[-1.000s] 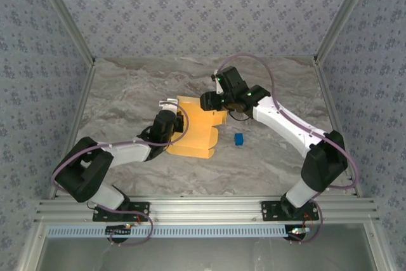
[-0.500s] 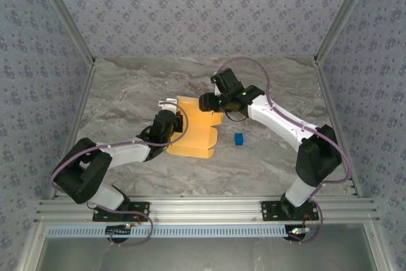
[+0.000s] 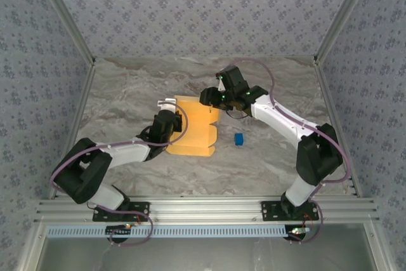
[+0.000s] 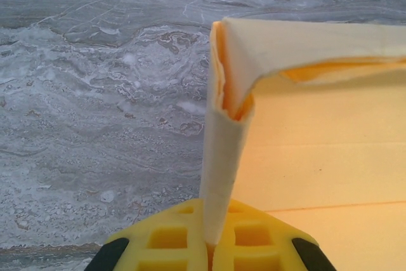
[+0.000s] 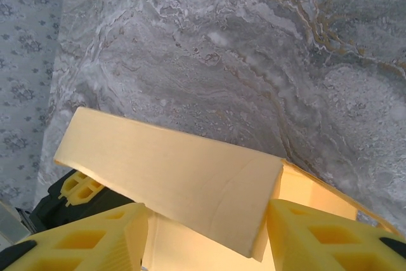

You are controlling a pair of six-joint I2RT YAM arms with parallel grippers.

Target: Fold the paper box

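Observation:
The paper box (image 3: pixel 193 128) is yellow-orange cardboard, partly folded, lying mid-table. My left gripper (image 3: pixel 176 120) is at its left side, shut on an upright side wall; in the left wrist view the pads (image 4: pixel 171 239) pinch that pale wall, with the box floor (image 4: pixel 323 163) to the right. My right gripper (image 3: pixel 213 98) hovers over the box's far right corner. Its fingers (image 5: pixel 95 239) stand apart on either side of a raised far flap (image 5: pixel 171 176), and the right pad is close against the flap's end.
A tiny blue block (image 3: pixel 239 138) lies on the marble table (image 3: pixel 127 93) just right of the box. Patterned walls close in the back and both sides. The left gripper's yellow pad (image 5: pixel 79 185) peeks out beyond the flap.
The right gripper has shifted slightly along the box's far edge and its jaws have narrowed. The box's right-hand stepped flap still leaves a notched right edge. The left arm is unchanged.

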